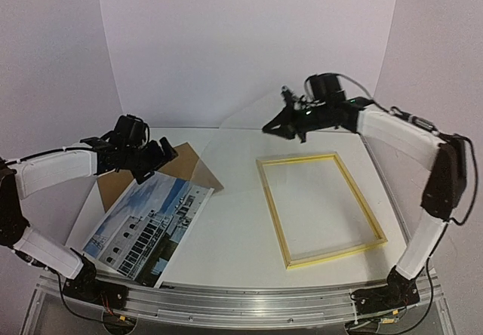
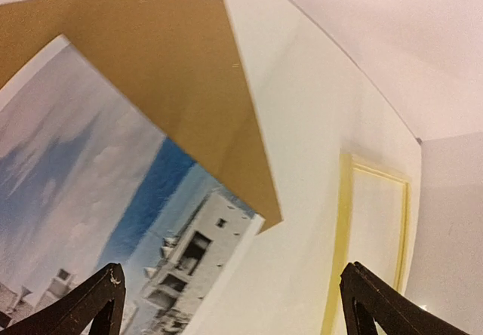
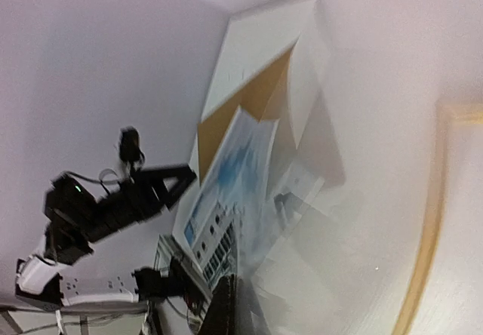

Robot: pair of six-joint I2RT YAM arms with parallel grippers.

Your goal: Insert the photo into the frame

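The left jaws (image 1: 157, 163) hang released, nothing between them, above the far corner of the photo (image 1: 147, 229). The photo lies flat on the surface (image 1: 234, 237), face up, and overlaps a brown board (image 1: 190, 167) that sticks out beyond those jaws. The right jaws (image 1: 273, 129) are clenched on the top edge of a clear sheet (image 1: 234, 154) (faint, tilted up). The frame (image 1: 274, 214) lies flat just below and nearer than the right jaws, well apart from the photo.
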